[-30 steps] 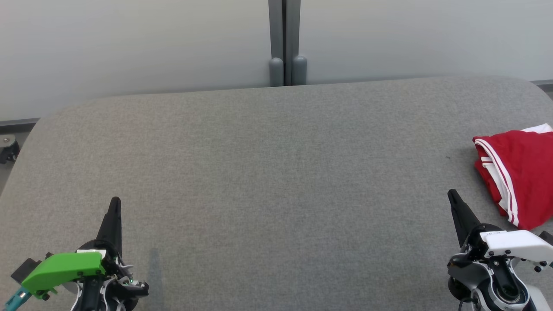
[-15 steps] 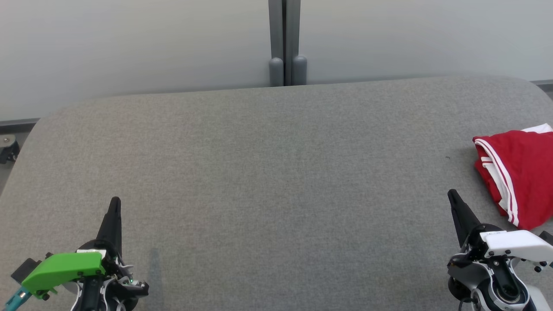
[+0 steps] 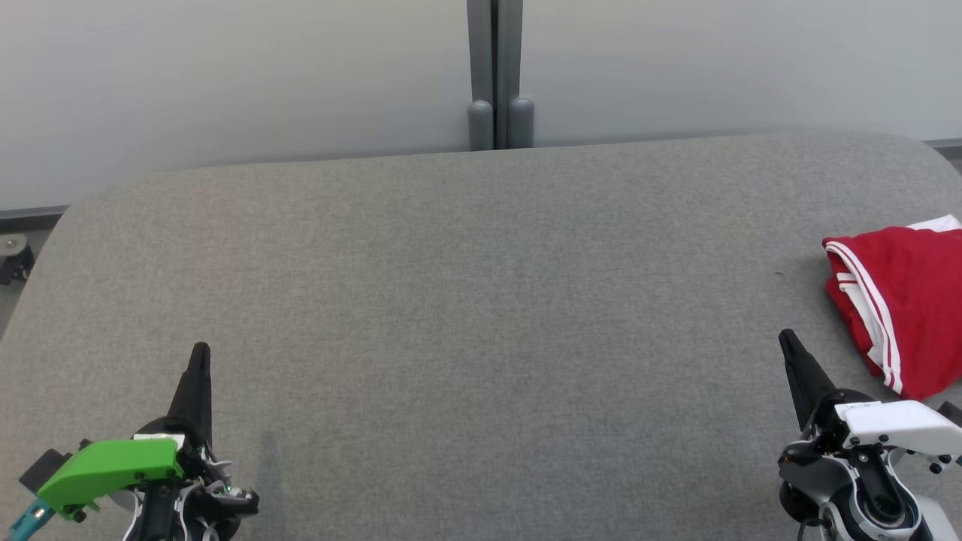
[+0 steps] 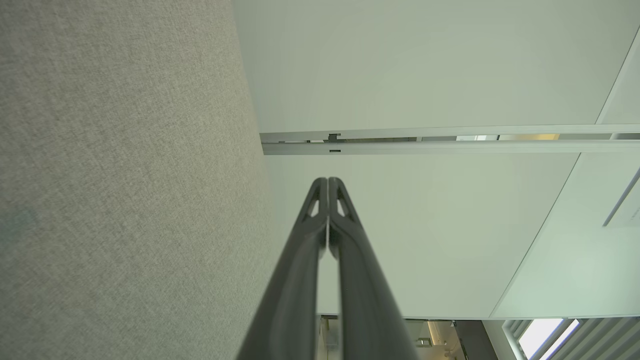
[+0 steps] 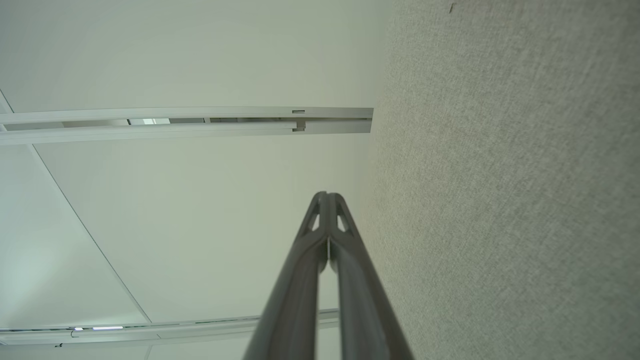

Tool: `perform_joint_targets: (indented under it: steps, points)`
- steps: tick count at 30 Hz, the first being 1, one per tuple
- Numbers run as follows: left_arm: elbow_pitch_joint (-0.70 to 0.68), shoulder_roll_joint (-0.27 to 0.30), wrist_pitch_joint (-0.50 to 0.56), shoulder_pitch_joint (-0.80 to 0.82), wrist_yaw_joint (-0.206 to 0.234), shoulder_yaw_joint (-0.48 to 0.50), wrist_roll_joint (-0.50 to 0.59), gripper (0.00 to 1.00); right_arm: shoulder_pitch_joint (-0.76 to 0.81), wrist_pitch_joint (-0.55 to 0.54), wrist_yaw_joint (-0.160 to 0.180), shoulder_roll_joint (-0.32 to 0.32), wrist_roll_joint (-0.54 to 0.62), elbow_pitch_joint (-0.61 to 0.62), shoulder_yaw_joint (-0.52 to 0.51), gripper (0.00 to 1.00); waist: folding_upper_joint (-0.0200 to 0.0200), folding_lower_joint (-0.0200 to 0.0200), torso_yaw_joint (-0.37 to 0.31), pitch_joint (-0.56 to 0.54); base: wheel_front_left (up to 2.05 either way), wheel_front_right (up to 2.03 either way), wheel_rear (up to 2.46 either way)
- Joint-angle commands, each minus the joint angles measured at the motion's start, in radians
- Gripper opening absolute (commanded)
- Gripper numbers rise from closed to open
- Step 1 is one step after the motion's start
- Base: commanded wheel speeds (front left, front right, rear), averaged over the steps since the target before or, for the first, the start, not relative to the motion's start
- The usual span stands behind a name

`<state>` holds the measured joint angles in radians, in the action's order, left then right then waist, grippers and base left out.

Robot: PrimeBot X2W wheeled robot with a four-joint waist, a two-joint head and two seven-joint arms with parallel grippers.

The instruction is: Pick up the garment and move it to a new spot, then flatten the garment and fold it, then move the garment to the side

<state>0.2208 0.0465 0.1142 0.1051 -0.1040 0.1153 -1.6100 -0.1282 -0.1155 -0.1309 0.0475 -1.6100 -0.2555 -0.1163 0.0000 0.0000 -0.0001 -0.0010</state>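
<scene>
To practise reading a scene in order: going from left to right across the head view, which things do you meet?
left gripper, shut → grey post behind the table → right gripper, shut → red garment at the table's right edge.

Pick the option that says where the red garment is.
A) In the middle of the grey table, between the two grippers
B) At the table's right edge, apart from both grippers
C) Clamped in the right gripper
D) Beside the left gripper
B: the red garment with white stripes lies at the right edge of the grey table, beyond the shut right gripper, which does not touch it.
</scene>
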Motion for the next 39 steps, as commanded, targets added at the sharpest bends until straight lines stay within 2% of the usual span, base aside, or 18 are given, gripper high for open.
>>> perform_joint_targets:
  steps: [1, 39]
  points:
    - [-0.004, 0.007, 0.004, 0.013, 0.002, 0.002, -0.003, 0.00, 0.013, -0.004, 0.000, 0.005, -0.002, 0.004, -0.002, 0.00, 0.0000, 0.0000, 0.000, 0.000, 0.00, 0.00, 0.00]
    - [-0.004, 0.007, 0.004, 0.013, 0.003, 0.002, -0.003, 0.00, 0.013, -0.004, 0.000, 0.005, -0.002, 0.004, -0.002, 0.00, 0.0000, 0.0000, 0.000, 0.000, 0.00, 0.00, 0.00]
